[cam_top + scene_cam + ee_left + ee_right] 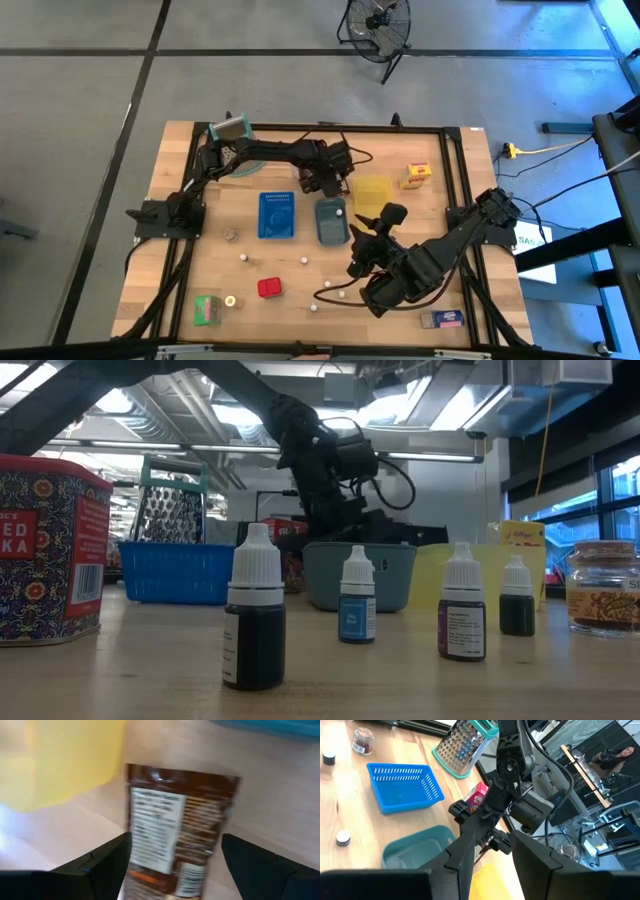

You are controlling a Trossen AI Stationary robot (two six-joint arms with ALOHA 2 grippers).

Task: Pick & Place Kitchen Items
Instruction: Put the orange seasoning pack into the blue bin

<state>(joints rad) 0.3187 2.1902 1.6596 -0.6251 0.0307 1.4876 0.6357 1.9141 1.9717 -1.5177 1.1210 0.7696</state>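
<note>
A brown packet (175, 805) with a white label lies flat on the wooden table near the yellow tray (65, 760) and the grey-blue tray (270, 727). My left gripper (176, 840) hovers over it, pointing steeply down and open. One finger stands on either side of the packet's near end, and I cannot tell whether either touches it. In the high view the same gripper (338, 188) sits just beyond the far end of the grey-blue tray, left of the yellow tray. My right gripper (368, 228) hangs raised over the table's middle right, open (492, 865) with nothing between its fingers.
A blue basket tray (277, 215) stands left of the grey-blue tray (330, 220). On the near half of the table are a red tin (269, 288), a green carton (207, 310), a blue carton (442, 320), a jar (231, 234) and white-capped bottles (253, 615). A mesh grater (232, 128) stands far left.
</note>
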